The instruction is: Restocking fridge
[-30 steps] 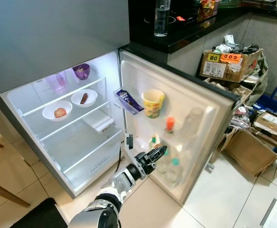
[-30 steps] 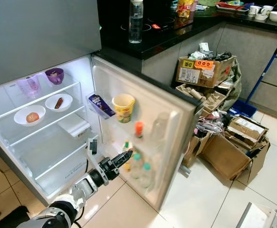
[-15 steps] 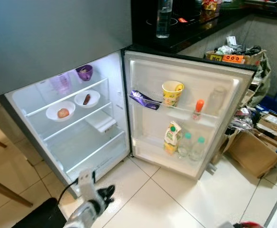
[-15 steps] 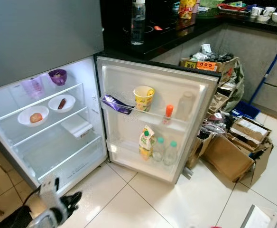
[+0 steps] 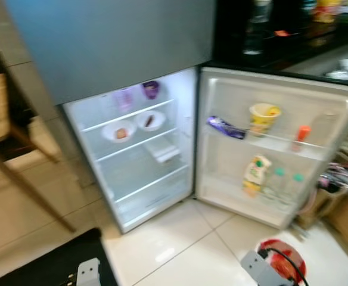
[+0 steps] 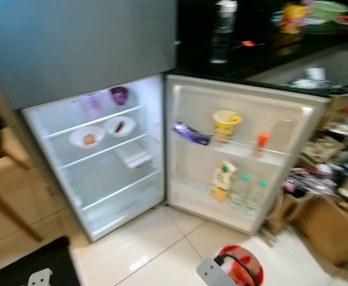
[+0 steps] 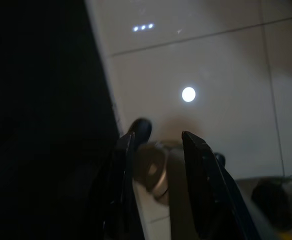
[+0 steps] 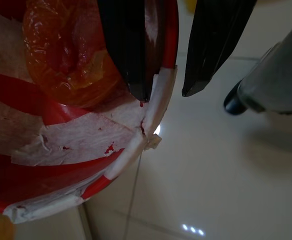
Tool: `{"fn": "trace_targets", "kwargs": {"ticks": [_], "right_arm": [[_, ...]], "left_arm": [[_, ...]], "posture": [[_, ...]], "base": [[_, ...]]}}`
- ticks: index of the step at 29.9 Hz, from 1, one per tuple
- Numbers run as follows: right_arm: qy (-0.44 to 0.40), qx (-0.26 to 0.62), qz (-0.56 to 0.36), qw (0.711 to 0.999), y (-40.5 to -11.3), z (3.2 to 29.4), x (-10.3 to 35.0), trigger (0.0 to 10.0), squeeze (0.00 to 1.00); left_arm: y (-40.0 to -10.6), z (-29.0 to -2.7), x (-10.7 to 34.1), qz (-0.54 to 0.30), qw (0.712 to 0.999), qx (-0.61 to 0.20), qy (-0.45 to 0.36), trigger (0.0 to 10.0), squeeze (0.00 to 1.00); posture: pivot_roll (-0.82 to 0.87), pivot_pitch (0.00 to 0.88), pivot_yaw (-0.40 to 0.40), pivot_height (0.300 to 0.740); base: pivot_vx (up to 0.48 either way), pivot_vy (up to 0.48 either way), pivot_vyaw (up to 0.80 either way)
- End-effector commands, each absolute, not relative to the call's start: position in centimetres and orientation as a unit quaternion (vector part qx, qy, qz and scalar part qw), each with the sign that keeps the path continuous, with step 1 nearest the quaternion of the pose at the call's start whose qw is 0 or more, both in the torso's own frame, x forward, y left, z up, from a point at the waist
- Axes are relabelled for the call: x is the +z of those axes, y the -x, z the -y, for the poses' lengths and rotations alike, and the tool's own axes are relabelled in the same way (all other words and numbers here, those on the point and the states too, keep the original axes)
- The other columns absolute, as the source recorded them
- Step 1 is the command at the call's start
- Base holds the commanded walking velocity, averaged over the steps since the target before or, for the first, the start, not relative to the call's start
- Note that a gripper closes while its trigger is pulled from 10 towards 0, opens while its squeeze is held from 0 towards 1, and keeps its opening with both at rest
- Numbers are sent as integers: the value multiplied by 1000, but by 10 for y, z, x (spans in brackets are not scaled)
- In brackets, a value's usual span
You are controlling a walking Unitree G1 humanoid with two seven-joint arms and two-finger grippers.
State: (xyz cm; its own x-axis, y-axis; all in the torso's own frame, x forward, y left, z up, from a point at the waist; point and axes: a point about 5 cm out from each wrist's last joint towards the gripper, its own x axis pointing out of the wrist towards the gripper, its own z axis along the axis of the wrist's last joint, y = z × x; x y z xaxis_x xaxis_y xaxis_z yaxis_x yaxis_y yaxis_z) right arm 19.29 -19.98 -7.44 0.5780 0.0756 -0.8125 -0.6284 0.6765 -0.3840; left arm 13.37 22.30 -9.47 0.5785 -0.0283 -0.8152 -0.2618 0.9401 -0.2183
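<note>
Fridge: the fridge (image 6: 96,155) stands lit with its door (image 6: 245,161) now swung fully wide, where a second ago it stood open less far.
Left gripper: the left gripper (image 7: 158,142), at the door a second ago, has dropped away low over the floor (image 7: 211,60), fingers apart and empty.
Right gripper: the right gripper (image 8: 168,82) straddles the rim of a red bucket (image 8: 61,150), fingers apart, one inside by an orange bag (image 8: 66,55).
Stock: milk carton (image 6: 221,177) and bottles (image 6: 248,189) line the door's bottom shelf; two bowls (image 6: 102,132) sit on the middle shelf.
Meaning: door open; turning toward the table with the bucket probably comes next.
</note>
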Motion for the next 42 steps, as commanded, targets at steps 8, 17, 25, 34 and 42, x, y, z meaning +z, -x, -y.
{"fn": "trace_targets", "kwargs": {"ticks": [8,17,25,34,42], "right_arm": [[356,236,-399,812,-193,196,-75,10000,0],[359,241,-392,812,-195,193,-74,10000,0],[360,233,-412,804,-187,199,-78,10000,0],[383,212,-428,790,-174,209,-83,10000,0],[367,197,-474,776,-148,220,-93,10000,0]], "left_arm": [[-142,-216,-93,-454,879,47,140,10000,0],[-152,-212,-90,-443,886,34,133,10000,0],[-162,-206,-87,-432,892,18,130,10000,0],[-157,-204,-90,-444,887,11,123,10000,0],[-150,-204,-92,-455,881,7,129,10000,0]], "posture": [[-46,6,-5,740],[-47,7,-1,740],[-42,6,0,740],[-46,5,0,740],[-45,0,-1,740]], "base": [[0,0,788],[0,0,787],[0,0,788],[0,0,464],[0,0,0]]}}
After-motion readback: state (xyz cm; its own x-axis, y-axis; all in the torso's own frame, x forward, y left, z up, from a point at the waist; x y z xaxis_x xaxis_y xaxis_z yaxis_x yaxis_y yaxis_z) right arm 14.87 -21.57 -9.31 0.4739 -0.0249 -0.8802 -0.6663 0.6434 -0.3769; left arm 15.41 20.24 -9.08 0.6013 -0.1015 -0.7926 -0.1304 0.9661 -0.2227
